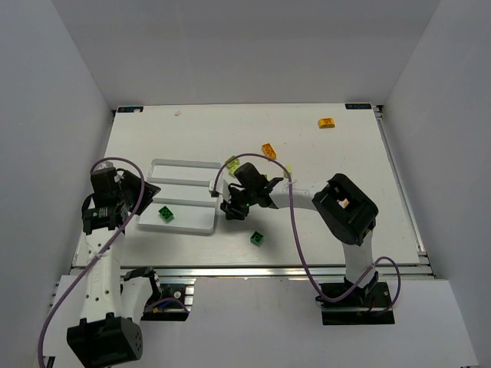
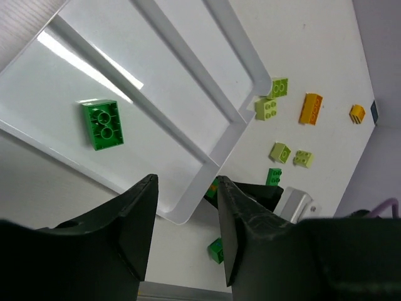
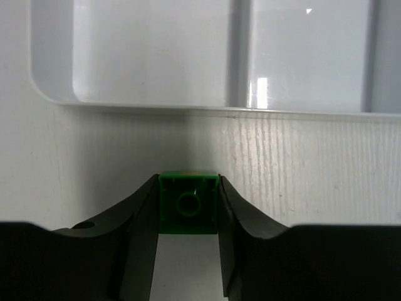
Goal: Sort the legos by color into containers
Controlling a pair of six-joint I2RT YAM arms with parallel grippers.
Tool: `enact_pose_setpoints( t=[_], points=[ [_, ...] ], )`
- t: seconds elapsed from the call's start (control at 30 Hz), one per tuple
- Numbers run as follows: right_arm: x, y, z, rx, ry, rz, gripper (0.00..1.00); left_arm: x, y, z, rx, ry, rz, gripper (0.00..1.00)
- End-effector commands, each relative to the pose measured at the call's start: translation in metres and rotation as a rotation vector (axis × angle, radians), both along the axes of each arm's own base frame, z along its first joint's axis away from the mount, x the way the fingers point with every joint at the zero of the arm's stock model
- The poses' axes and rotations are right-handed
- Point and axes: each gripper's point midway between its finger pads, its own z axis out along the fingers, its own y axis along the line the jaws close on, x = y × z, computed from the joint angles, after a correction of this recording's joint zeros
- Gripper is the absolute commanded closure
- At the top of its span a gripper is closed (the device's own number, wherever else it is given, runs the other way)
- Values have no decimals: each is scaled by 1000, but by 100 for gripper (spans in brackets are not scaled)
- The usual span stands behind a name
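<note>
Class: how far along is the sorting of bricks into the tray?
Done: one green brick lies in the near compartment of the tray. In hand: the right gripper clamps a second green brick beside the tray. Left: a third green brick, lime bricks and orange bricks on the table.

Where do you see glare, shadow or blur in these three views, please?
Left wrist view: a bright glare streak crosses the tray floor, and the near dark fingers look soft. Right wrist view: a small bright reflection on the tray beside its divider; the green brick is sharp. Top view: even light, faint shadows, white tray against white table.
</note>
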Motion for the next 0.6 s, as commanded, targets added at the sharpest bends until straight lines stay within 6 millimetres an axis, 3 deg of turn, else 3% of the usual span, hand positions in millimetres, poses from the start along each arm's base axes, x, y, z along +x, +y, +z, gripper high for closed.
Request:
enact_pose_setpoints(
  t=[0.0, 0.03, 0.07, 0.13, 0.17, 0.23, 0.37, 0.57],
  points=[
    [16, 2, 7, 4, -15, -72, 63, -5, -8, 15, -11, -82, -38, 48],
    [12, -4, 5, -23, 3, -69, 73, -5, -9, 18, -7, -101, -46, 51],
    [12, -6, 7, -26, 0, -66, 76, -5, -10, 24, -2, -130, -51, 52],
    [9, -8, 24, -9, 8, -52, 87, -6, -13, 26, -8, -151, -68, 52],
    [8, -8, 31, 1, 13, -43, 88, -7, -14, 31, -5, -177, -74, 52],
    [2, 4, 66, 77, 10, 19, 88, -7, -17, 33, -15, -194, -85, 52],
    [-7, 27, 105, 167, 29, 84, 88, -6, -24, 42, -29, -255, -117, 51],
    [-7, 61, 107, 214, 25, 104, 85, -9, -28, 46, -38, -271, -136, 50]
  ],
)
